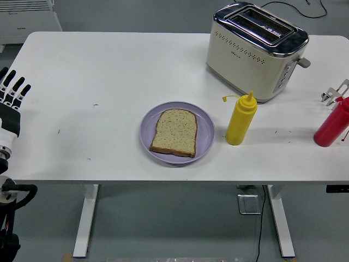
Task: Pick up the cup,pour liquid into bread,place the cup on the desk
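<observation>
A slice of bread (174,132) lies on a purple plate (205,131) at the table's middle front. To its right a yellow squeeze bottle (240,120) stands upright with its cap hanging off on the left. A red squeeze bottle (331,124) stands at the right edge of the picture. No cup shows. My left hand (12,94) rests at the table's left edge with its fingers stretched out and holding nothing. My right hand is out of the picture.
A cream and chrome toaster (256,50) stands at the back right, its cord running off the far edge. A metal rack (334,93) pokes in at the right edge behind the red bottle.
</observation>
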Available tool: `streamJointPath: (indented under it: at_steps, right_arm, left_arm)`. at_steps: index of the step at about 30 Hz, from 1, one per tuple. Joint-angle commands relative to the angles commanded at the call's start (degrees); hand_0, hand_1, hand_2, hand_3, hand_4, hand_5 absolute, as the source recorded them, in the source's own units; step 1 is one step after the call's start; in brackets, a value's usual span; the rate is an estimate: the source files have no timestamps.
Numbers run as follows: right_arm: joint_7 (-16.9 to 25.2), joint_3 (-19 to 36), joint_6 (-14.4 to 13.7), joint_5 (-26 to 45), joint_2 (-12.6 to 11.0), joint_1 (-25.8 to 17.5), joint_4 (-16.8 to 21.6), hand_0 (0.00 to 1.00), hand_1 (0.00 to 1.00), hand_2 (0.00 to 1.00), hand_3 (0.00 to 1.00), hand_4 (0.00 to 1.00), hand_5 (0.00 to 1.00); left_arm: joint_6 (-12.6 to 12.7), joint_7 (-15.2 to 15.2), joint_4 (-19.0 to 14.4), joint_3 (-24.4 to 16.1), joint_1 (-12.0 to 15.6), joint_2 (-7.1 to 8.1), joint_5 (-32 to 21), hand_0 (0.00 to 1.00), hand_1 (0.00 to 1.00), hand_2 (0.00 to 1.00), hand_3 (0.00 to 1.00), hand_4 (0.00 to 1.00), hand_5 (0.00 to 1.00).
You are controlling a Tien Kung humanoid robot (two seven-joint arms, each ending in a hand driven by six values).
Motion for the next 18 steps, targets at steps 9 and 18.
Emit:
streamJointPath:
  at_steps: [9, 18]
  right_arm:
    - [-9.24, 3.57, 7.85, 19.16, -2.07, 7.37, -10.53, 0.84, 0.763, 0.783, 0.819, 0.659, 0.499]
    - [-13.28, 3.93, 10.31, 20.9, -1.34, 9.55, -15.81, 0.815, 0.752, 0.752, 0.78, 0.624, 0.563]
  left_arm:
    - [0.1, -0.25, -0.16, -0.22, 0.42, -0.2, -0.12, 0.717, 0.762, 0.808, 0.713, 0.661, 0.998]
    - [0.1, -0.19, -0.41, -0.48, 0.75, -0.13, -0.07, 0.717, 0.76, 0.807, 0.71, 0.662, 0.998]
